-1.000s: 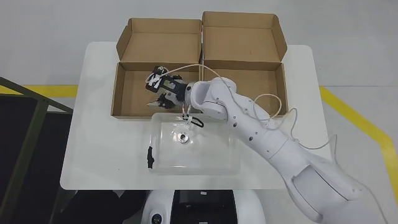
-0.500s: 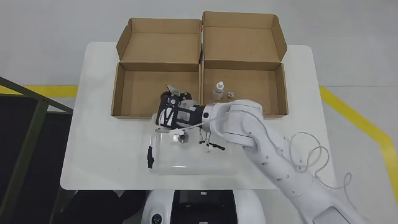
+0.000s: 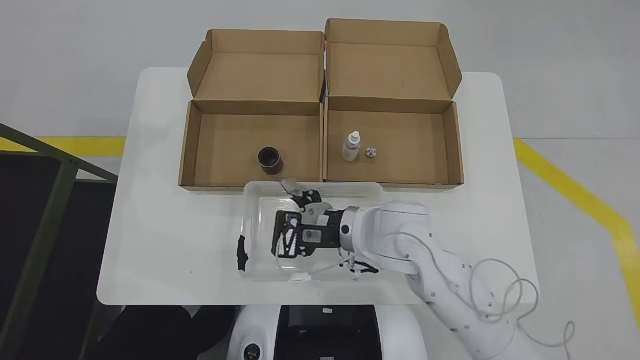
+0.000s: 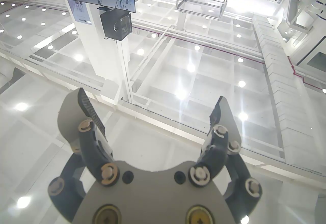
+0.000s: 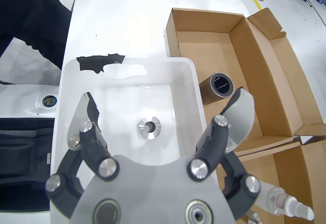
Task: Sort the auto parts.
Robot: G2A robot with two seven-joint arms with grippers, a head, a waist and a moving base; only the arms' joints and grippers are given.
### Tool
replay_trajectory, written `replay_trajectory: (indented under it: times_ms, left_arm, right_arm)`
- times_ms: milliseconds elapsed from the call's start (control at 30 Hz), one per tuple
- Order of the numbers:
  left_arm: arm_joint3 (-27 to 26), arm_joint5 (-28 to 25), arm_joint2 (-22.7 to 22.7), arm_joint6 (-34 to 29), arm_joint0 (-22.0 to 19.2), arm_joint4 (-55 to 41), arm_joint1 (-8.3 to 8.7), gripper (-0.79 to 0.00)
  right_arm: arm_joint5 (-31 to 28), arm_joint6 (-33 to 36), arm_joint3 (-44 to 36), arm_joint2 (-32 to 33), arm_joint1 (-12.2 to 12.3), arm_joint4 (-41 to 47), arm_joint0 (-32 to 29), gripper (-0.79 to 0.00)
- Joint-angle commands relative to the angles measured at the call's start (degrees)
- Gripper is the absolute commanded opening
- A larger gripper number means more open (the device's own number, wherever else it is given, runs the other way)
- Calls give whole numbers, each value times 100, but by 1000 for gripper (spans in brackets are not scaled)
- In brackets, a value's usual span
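Right wrist view: right gripper (image 5: 163, 95) wide open, empty, over metal ring (image 5: 149, 128) in clear bin (image 5: 165, 61). Judged rigid, dense, slippery; grip across outer flats.

The table (image 3: 160, 250) is showing plain white, the left box (image 3: 220, 150) and right box (image 3: 420, 150) cardboard brown. A cylinder (image 5: 215, 91) is looking black, perhaps dark brown. A ring (image 5: 149, 128) is gleaming silver in the white bin (image 5: 122, 105), whose rim is wearing black tape (image 5: 94, 63).
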Motion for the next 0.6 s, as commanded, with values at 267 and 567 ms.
replay_trajectory:
  times_ms: [267, 567]
  left_arm:
    - [0, 0, 0, 0, 0, 0, 0, 0]
    - [0, 0, 0, 0, 0, 0, 0, 0]
  right_arm:
    - [-193, -191, 286, -36, 62, -286, -22, 0]
    - [-246, -272, 731, -179, 54, -358, 154, 0]
